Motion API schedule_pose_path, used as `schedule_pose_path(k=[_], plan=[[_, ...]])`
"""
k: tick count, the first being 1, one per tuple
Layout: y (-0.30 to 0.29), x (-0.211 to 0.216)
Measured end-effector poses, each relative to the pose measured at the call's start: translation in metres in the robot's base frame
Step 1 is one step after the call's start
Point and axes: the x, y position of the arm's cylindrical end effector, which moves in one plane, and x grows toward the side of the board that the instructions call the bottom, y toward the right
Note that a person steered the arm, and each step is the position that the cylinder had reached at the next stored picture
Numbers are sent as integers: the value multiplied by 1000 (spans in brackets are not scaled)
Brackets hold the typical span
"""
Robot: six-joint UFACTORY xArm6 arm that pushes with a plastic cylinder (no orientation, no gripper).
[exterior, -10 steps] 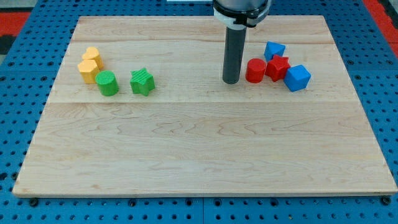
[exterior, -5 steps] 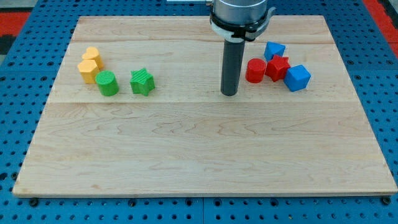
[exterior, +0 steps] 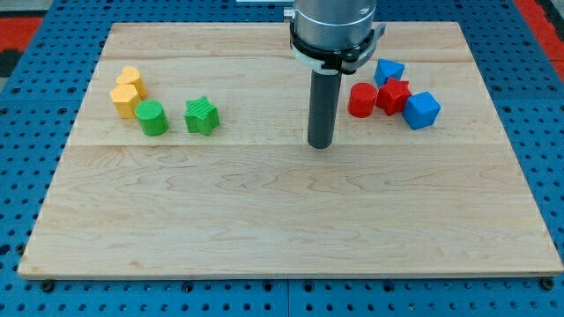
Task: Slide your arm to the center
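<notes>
Currently, camera view: tip [exterior: 320, 143] on bare tabletop [exterior: 282, 220], slightly toward 1 o'clock of the centre; nearest block, red cylinder [exterior: 360, 100], at 2 o'clock, apart. No end effector fitted, only a rod; nothing held.

Step advice: short slide toward 7 o'clock, stopping at mid-tabletop; path free of blocks.

Count:
- Red, two: cylinder, red star [exterior: 393, 95].
- Blue, two: blue cube [exterior: 422, 110], blue block [exterior: 388, 71].
- Green, two: green cylinder [exterior: 152, 118], green star [exterior: 201, 115].
- Yellow, two: yellow block [exterior: 130, 79], orange-yellow block [exterior: 124, 99], touching.
</notes>
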Motion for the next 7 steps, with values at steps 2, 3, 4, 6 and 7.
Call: schedule_pose_path(k=[2, 3, 4, 6, 7], plan=[[0, -6], [-3, -10], [-4, -10], [-12, -10], [-24, -10]])
